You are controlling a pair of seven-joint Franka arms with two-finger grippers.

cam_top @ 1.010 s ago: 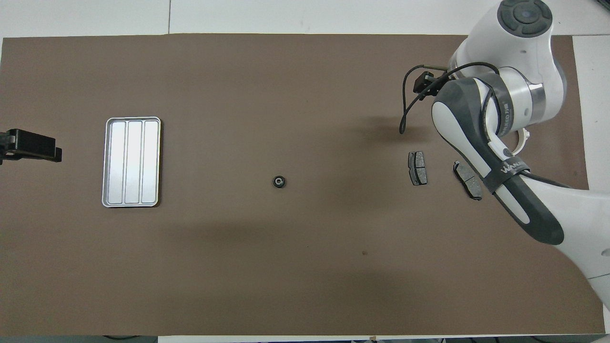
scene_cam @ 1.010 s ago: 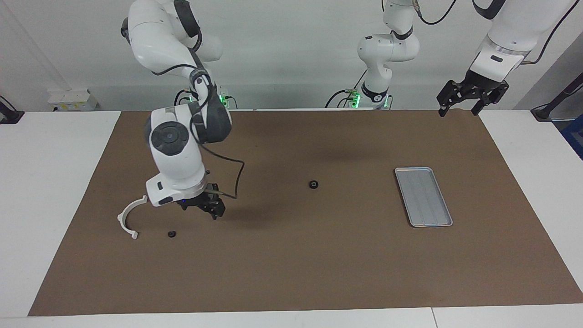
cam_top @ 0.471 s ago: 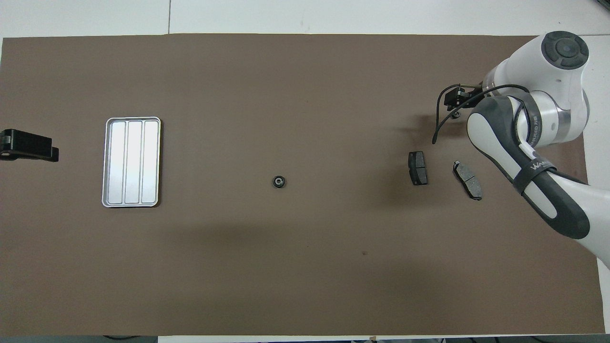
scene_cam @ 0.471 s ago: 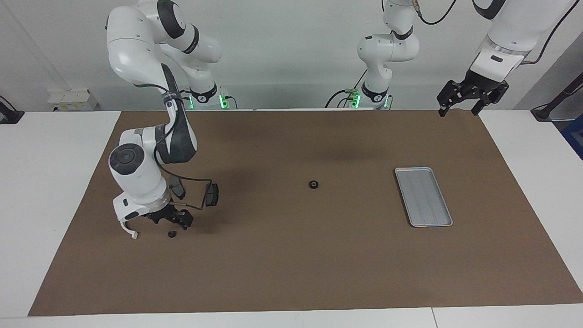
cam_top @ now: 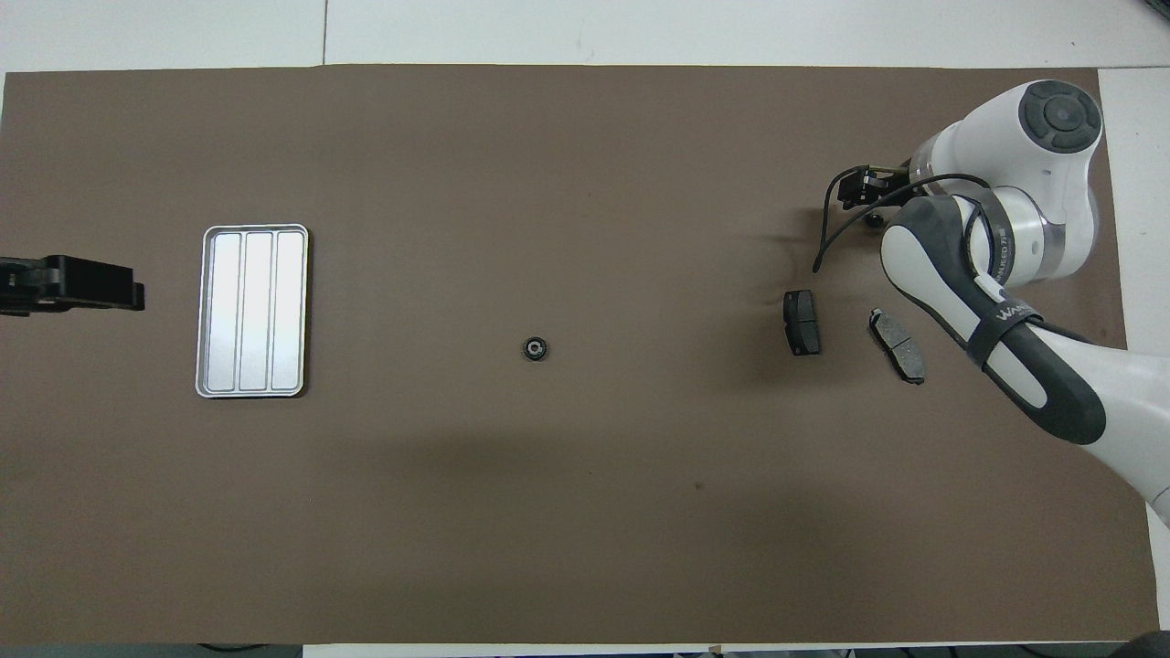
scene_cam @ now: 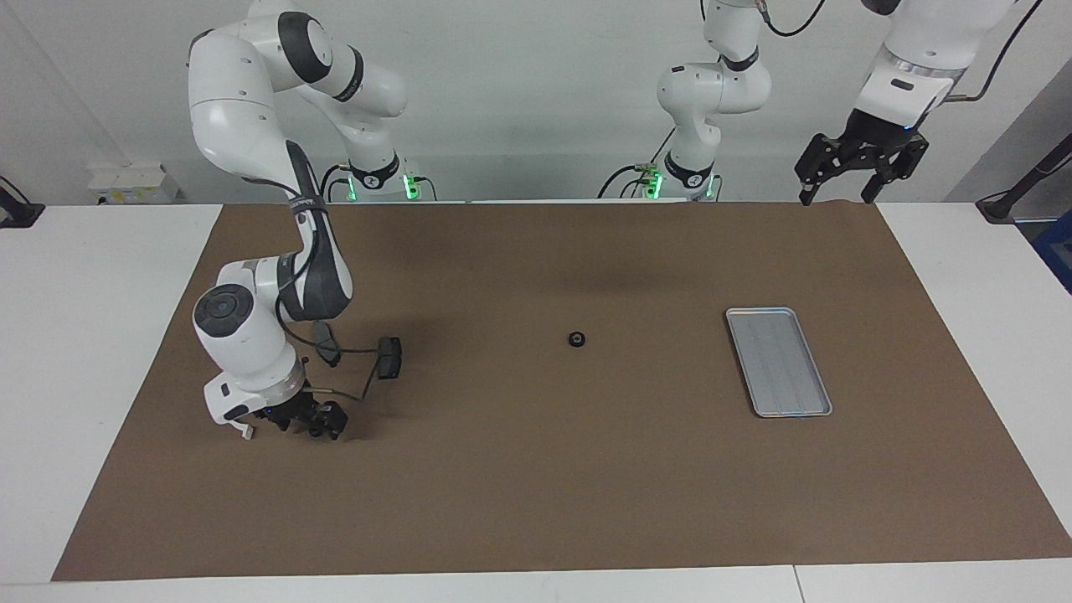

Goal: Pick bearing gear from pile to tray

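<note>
Low at the bench's right-arm end, the right gripper (scene_cam: 311, 423) hangs, fingers spread. Left gripper (scene_cam: 854, 166) moves with fingers spread beyond the ridged metal tray (scene_cam: 778, 362).

Right tool (scene_cam: 311, 423) low at lower left of the facing view, arm folded, fingers apart. Left tool (scene_cam: 863, 167) raised upper right, fingers apart.

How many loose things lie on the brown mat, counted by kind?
Tray: 1
Brake-pad plates: 2
Small black round pieces: 2, 1 in plain sight
White half-ring, only one end showing: 1
Total: 6
</note>
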